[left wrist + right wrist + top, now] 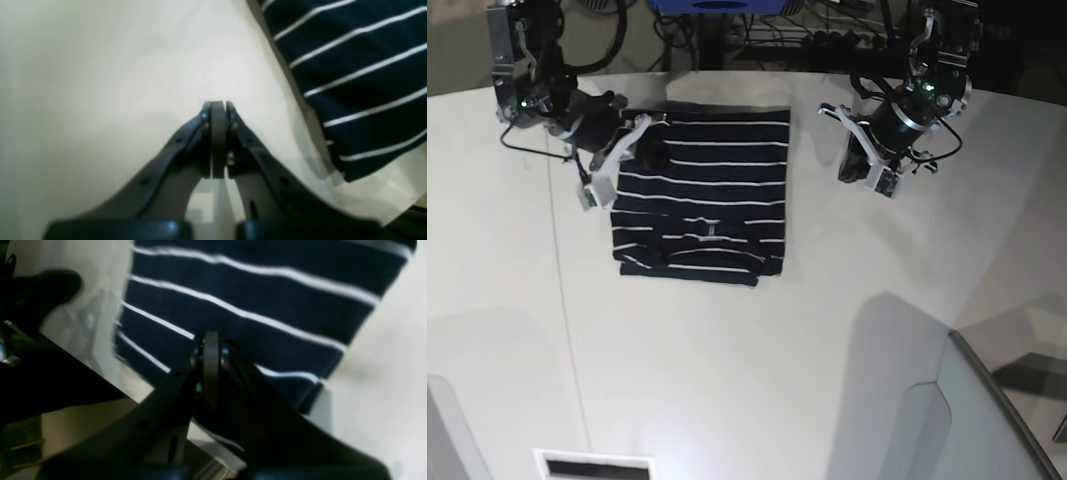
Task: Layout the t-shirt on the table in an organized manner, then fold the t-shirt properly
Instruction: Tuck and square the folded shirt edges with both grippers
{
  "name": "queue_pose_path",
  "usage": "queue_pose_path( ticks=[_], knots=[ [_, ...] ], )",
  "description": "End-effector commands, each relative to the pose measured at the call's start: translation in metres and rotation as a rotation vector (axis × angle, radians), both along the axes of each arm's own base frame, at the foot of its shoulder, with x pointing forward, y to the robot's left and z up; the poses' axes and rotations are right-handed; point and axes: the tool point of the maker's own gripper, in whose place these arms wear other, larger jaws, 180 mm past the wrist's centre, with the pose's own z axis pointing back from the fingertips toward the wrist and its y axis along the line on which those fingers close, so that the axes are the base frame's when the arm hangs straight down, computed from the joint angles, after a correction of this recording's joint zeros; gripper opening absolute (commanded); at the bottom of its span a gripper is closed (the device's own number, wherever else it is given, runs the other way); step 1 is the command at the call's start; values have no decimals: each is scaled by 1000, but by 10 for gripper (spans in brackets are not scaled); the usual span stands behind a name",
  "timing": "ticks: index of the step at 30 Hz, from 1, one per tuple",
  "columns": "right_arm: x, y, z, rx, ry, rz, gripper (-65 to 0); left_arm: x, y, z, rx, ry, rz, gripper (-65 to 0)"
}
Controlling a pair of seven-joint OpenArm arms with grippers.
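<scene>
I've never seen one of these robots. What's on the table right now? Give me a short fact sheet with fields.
Shirt: navy t-shirt with thin white stripes, folded into a compact rectangle, collar showing near its front edge
Surface: white table
Left gripper: shut, empty, over bare table beside the shirt
Right gripper: shut, over the shirt's edge; whether it pinches fabric is not clear
Fold state: sleeves tucked in, shirt looks already folded
</scene>
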Motion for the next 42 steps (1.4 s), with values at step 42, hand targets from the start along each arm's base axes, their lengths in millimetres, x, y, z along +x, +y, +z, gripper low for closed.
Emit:
queue_pose_path(
  ticks=[42],
  knots=[
    [141,-77,-12,-90,-44,-122,-650,139,-86,8,-247,-65,93,-650]
  ],
)
